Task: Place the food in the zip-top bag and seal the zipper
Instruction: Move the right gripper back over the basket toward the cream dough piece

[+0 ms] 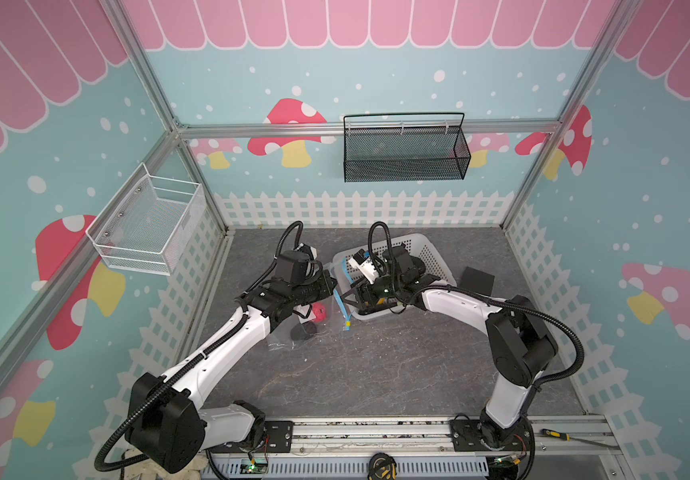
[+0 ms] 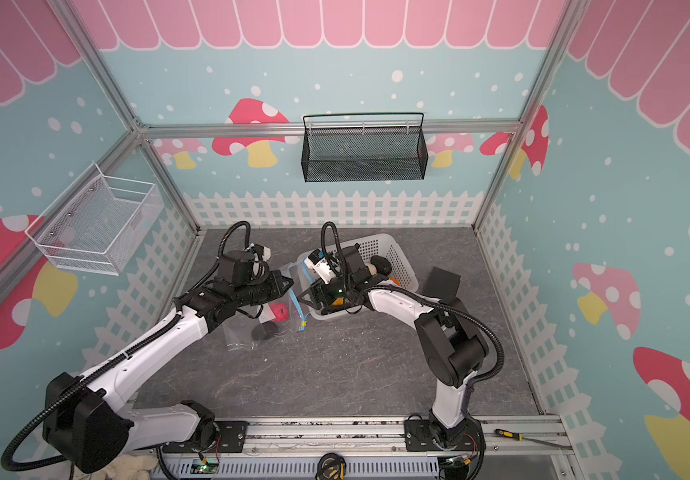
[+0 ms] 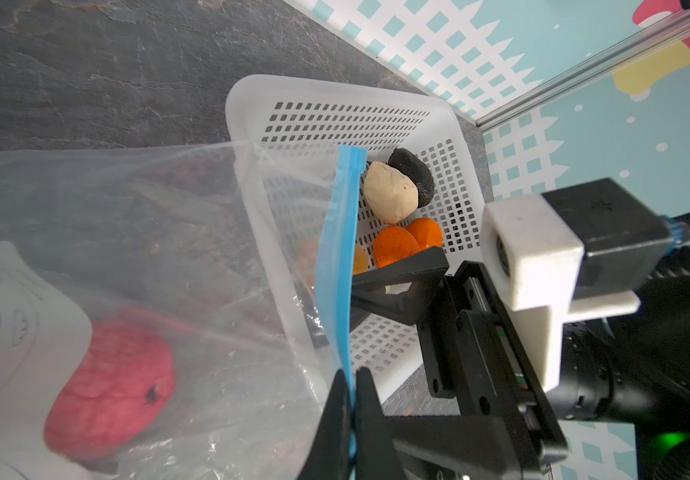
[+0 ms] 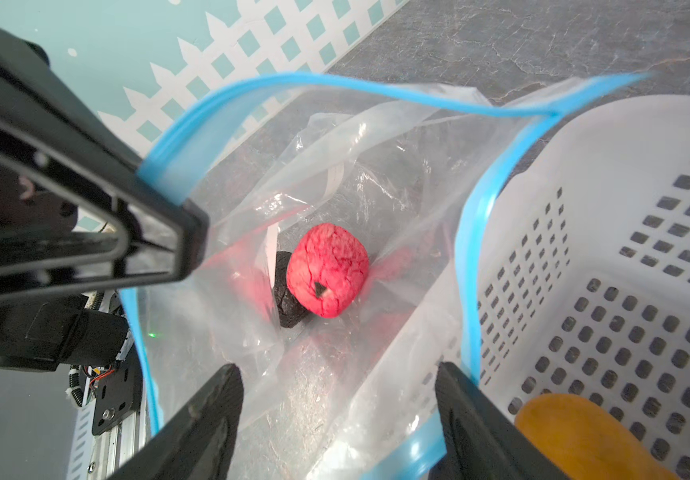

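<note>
Beside the white basket [image 4: 626,174], the right claw [image 4: 337,374] hangs spread and empty over the mouth of the zip-top bag [image 4: 376,166]. The left claw [image 3: 347,376] pinches the zipper [image 3: 337,257], propping that mouth open. The film looks limp and slippery, so the stiffer strip is the hold. Deeper inside lie a pink-red food [image 4: 326,270] and, probably, a black lump [image 4: 287,299]. A cream piece [image 3: 391,193] and orange pieces [image 3: 395,247] sit in the basket.

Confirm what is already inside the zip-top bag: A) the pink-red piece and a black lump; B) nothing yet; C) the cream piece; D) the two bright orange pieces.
A: in the right wrist view the pink-red piece lies against a black lump inside the zip-top bag, while the cream piece and bright orange pieces sit in the white perforated basket.
</note>
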{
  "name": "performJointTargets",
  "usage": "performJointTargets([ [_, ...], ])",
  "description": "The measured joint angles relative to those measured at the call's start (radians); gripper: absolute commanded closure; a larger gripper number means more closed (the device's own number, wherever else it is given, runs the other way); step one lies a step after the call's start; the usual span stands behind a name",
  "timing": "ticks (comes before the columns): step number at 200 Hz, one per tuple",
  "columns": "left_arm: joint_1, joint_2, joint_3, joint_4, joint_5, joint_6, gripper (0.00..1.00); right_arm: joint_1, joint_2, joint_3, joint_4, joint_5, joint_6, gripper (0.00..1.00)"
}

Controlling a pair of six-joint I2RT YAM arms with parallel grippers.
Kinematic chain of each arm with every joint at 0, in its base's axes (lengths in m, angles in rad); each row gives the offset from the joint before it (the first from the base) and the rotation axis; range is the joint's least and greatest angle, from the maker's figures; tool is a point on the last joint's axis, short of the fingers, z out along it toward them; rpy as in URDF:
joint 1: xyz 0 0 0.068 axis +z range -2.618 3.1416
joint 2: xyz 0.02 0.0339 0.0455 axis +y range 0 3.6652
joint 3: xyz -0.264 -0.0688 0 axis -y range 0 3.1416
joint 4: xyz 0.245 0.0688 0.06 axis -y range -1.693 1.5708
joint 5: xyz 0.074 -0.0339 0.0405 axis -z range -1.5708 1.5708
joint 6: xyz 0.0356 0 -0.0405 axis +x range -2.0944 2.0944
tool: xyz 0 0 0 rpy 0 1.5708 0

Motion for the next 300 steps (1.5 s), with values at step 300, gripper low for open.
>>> performJointTargets([
  [300,0.064,-0.036,-0.027,0.015,0.020,-0.003,1.00,-0.270,0.116,0.217,-0.371,0.509,-0.050,0.27],
])
